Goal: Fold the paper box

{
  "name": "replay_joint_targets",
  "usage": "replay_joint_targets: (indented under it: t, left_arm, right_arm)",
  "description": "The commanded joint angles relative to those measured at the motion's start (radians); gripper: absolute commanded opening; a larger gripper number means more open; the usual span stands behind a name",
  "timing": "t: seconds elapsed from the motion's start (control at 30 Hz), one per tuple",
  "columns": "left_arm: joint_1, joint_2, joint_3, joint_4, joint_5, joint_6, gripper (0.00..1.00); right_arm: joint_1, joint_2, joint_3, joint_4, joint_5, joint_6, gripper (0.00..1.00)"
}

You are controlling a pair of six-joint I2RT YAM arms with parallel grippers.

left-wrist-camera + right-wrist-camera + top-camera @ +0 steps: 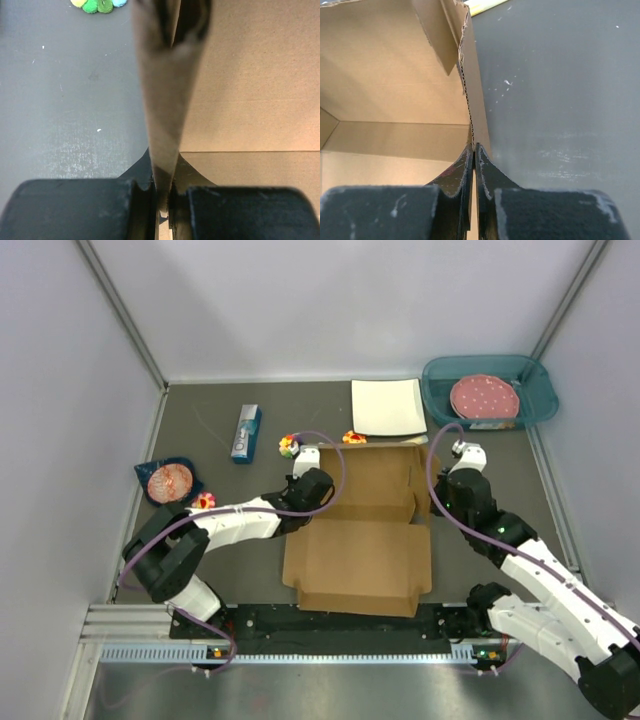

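The brown paper box [360,530] lies in the middle of the table, its near panel flat and its far half partly raised into walls. My left gripper [305,490] is shut on the box's left side wall [167,100], which stands upright between the jaws [162,192]. My right gripper [445,490] is shut on the box's right side wall [470,90], its jaws [474,155] pinching the corrugated edge. The box's inner floor shows in the right wrist view [385,75].
A white square plate [388,407] lies just behind the box. A teal bin [488,390] with a pink disc stands at the back right. A blue packet [246,432], small colourful toys [290,446] and a dark pouch [168,480] lie at the left.
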Motion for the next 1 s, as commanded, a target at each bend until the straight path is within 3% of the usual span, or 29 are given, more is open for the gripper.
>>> replay_joint_targets:
  t: [0.0,0.43,0.77,0.87,0.9,0.97]
  left_arm:
    - [-0.021,0.010,-0.060,-0.112,-0.013,0.016,0.00]
    - [-0.042,0.025,-0.026,-0.118,-0.035,0.022,0.00]
    - [-0.044,0.057,-0.015,-0.104,-0.032,0.031,0.00]
    - [-0.044,0.059,-0.018,-0.106,-0.040,0.033,0.00]
    - [-0.042,0.060,-0.018,-0.104,-0.043,0.035,0.00]
    - [-0.042,0.057,-0.022,-0.106,-0.047,0.039,0.00]
  right_arm:
    - [-0.005,-0.019,0.089,0.025,-0.114,0.029,0.00]
    - [0.067,0.030,-0.002,0.131,-0.282,0.051,0.00]
    - [0.086,0.148,-0.049,0.143,-0.304,0.005,0.00]
    - [0.086,0.134,-0.049,0.130,-0.276,0.006,0.12]
    - [0.087,0.113,-0.043,0.122,-0.267,0.003,0.24]
    - [0.087,0.090,-0.031,0.104,-0.237,-0.003,0.33]
